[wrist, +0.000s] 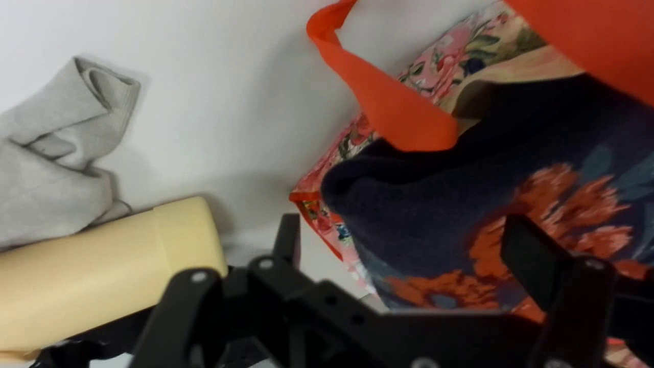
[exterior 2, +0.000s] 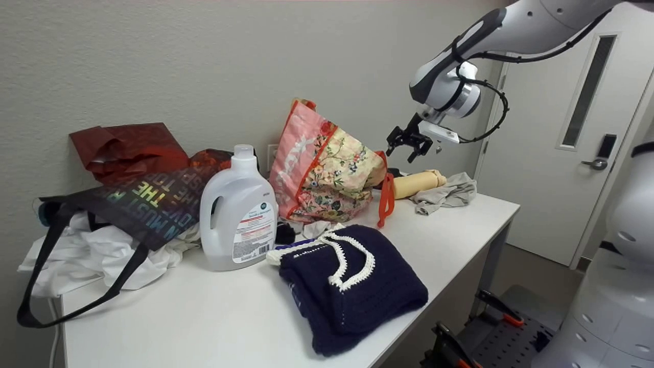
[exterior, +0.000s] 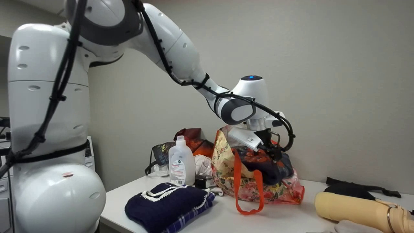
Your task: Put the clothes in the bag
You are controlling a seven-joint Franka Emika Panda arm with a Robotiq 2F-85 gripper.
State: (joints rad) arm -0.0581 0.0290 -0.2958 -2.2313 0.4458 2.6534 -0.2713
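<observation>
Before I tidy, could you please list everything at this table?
Floral bag: one, multicoloured, tabletop
Floral garment: one, navy, bag's mouth
Folded clothes: one stack, navy, foreground
Bottle: one, white, behind stack
Printed bag: count unclear, dark, beside bottle
Cloth heap: one, white, below that
Cylinder: one, yellow, near floral bag
Rumpled cloth: one, grey, beside cylinder
Strapped fabric: one, black, beside cylinder
Oddments: several, mixed, near bottle
Arm: one, white, overhead
Claw: one, black, open, midair

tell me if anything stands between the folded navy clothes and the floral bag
Yes: small pale items lie between the clothes and the bag. At its mouth, an orange strap hangs down and a navy floral garment bulges out, which may crowd the opening.
</observation>
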